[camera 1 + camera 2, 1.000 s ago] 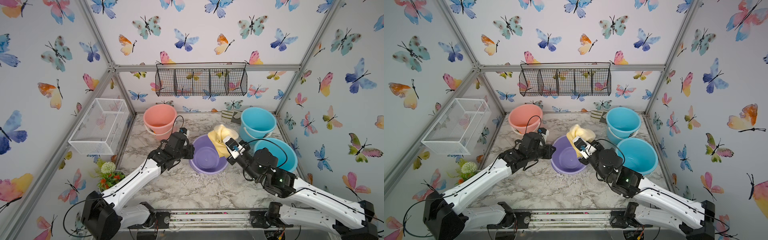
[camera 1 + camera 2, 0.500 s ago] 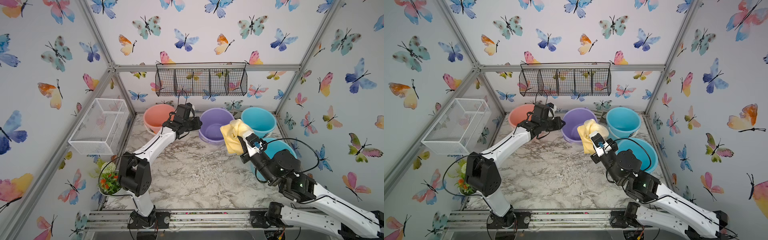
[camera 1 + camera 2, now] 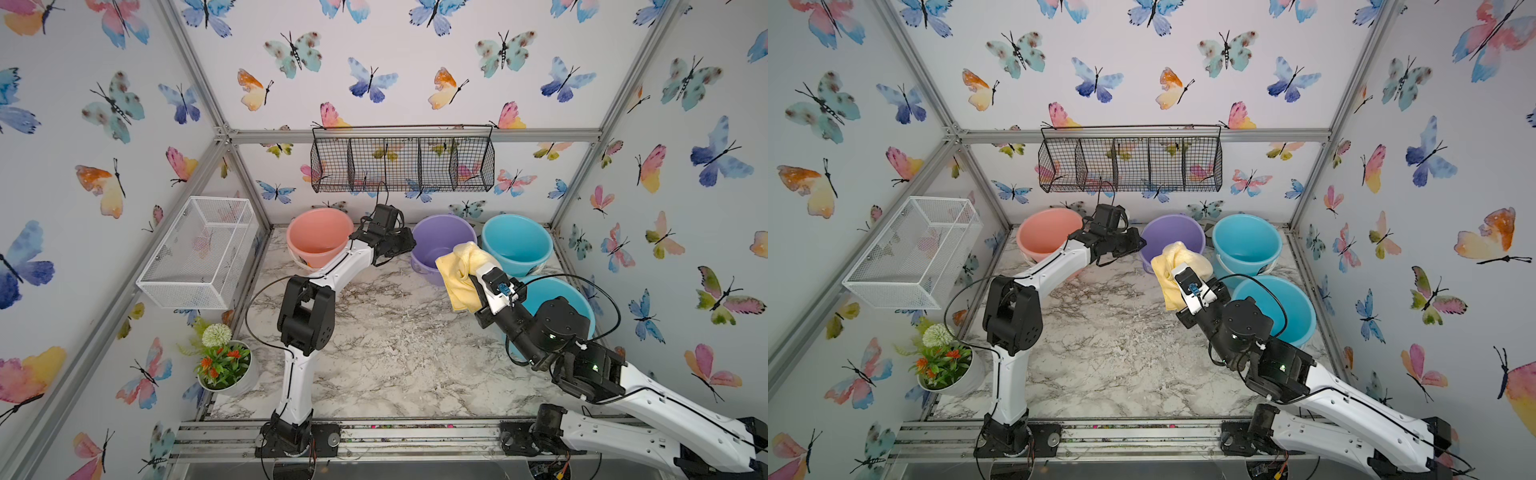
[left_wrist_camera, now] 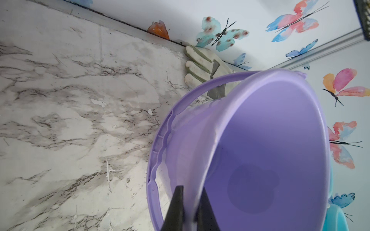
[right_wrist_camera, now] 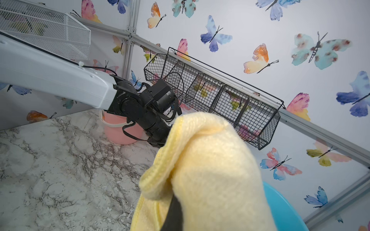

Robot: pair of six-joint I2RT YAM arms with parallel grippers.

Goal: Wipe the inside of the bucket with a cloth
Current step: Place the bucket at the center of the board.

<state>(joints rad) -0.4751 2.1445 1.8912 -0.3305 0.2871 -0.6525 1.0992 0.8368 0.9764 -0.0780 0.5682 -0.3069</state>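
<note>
1. The left end effector [image 4: 191, 192] is pressed together on the thin rim of the round lilac plastic bucket [image 3: 440, 245], one finger inside the wall and one outside. That smooth wall could slide out of the pinch, or the bucket could twist, once something pushes on it.
2. The right end effector [image 3: 473, 276] pinches the soft pale yellow terry cloth [image 3: 455, 266], which is bunched over its fingers and held in the air just in front of the bucket's mouth, not inside it. A loose fold hangs below and could snag on the rim and drag out of the grip on the way in.
3. Both arms meet at one bucket, so an entry on the near left side risks knocking the left end effector.
4. The right arm reaches over the nearer sky-blue plastic bucket [image 3: 557, 299], with a second blue bucket [image 3: 517, 241] just beside the lilac one. A wide sweep could shove either across the marble-patterned table [image 3: 374, 332].
5. With the fingers buried in cloth, a hard tip may scrape the plastic.
</note>
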